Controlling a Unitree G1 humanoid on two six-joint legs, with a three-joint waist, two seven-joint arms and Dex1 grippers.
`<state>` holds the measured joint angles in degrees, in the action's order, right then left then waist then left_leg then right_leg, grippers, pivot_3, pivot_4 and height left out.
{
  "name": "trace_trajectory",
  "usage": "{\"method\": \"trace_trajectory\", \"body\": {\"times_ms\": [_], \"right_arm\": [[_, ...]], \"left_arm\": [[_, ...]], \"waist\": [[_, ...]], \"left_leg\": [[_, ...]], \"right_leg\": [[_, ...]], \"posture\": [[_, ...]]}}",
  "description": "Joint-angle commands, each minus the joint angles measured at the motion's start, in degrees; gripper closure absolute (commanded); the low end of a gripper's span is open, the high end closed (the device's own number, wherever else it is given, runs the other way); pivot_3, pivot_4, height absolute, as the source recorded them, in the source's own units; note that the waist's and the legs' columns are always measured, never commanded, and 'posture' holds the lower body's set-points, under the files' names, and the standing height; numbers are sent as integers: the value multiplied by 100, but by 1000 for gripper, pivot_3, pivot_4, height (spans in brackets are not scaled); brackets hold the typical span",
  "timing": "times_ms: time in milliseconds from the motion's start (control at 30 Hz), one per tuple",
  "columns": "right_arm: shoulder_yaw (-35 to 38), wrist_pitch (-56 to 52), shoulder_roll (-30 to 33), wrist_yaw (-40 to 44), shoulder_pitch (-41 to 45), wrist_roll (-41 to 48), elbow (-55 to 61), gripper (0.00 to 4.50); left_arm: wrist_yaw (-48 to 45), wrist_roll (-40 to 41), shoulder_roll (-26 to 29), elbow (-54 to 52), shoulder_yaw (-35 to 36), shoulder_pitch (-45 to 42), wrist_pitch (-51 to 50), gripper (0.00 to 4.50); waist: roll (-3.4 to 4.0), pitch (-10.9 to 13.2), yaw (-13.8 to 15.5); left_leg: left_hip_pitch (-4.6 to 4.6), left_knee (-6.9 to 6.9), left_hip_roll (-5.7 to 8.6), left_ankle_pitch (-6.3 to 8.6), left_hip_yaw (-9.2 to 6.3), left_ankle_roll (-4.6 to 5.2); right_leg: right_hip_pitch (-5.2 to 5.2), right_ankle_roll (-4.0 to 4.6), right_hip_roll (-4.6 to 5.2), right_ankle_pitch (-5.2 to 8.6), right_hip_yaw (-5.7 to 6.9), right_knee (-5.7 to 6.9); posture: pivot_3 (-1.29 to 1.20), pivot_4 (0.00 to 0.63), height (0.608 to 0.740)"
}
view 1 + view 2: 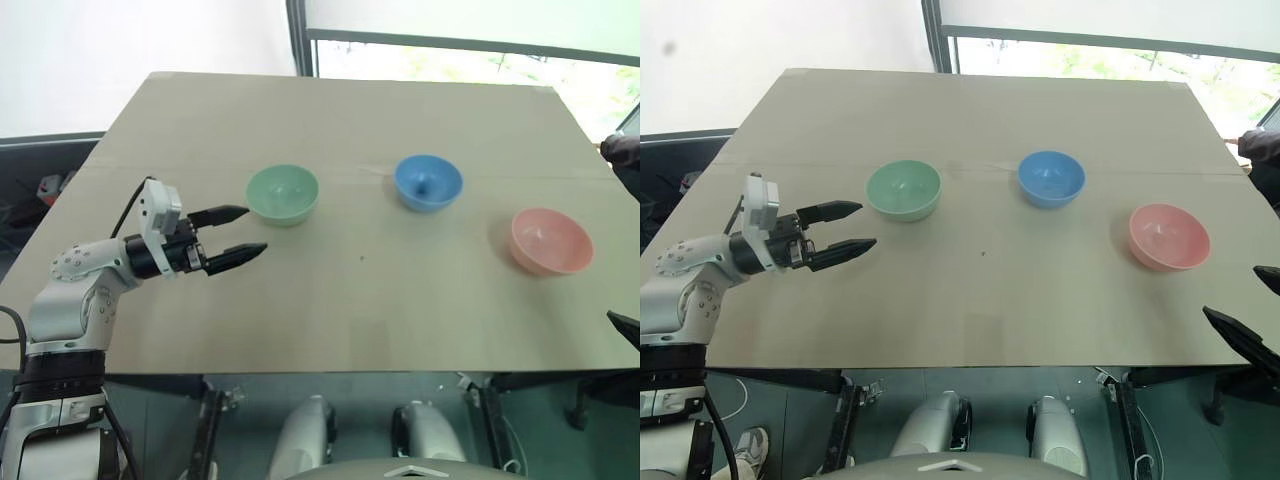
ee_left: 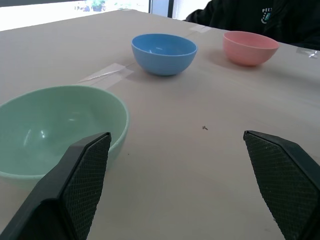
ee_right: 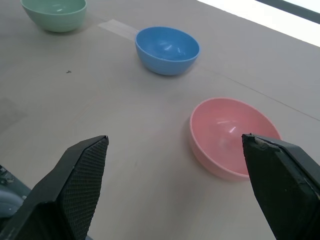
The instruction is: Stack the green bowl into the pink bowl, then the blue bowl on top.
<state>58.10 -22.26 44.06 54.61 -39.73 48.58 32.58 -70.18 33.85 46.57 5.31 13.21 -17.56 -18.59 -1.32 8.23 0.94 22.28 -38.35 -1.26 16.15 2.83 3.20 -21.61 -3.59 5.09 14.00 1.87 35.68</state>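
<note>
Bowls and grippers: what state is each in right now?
green bowl: upright, empty, alone on the table, not gripped.
blue bowl: upright, empty, unstacked.
pink bowl: upright, empty, nothing in it yet.
left gripper: open, empty, beside the green bowl.
right gripper: open, empty, facing the pink bowl.

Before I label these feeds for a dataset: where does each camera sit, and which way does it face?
Left and right eye views: on the head, looking forward and down over the table; the left gripper shows, open.
Left wrist view: on the left wrist, looking between its fingers at the green bowl.
Right wrist view: on the right wrist, facing the pink bowl between the open right gripper fingers.
Shared: all four views show the three bowls, blue bowl in the middle.
</note>
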Motion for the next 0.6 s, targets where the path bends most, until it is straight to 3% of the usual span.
{"method": "trace_trajectory", "body": {"times_ms": [33,400,600], "right_arm": [[-296,73,-84,-380,290,-301,159,0],[-2415,212,33,-1277,1679,-1871,123,0],[-4017,27,22,-1962,3264,-3109,-868,0]], "left_arm": [[65,77,-51,-189,57,-81,-72,20],[467,81,-432,-907,-40,-25,-265,20],[119,221,-686,-1307,-279,50,36,20]], "waist": [[-1,0,-1],[-3,-1,-8],[-1,0,-24]], "left_leg": [[0,0,0,0,0,0],[16,-6,2,-14,-4,-24],[14,-19,5,-15,5,-22]], "right_leg": [[0,0,0,0,0,0],[-14,-17,-6,-10,9,4],[-14,-18,-13,-10,10,11]], "posture": [[0,150,740],[0,150,740],[0,150,740]]}}
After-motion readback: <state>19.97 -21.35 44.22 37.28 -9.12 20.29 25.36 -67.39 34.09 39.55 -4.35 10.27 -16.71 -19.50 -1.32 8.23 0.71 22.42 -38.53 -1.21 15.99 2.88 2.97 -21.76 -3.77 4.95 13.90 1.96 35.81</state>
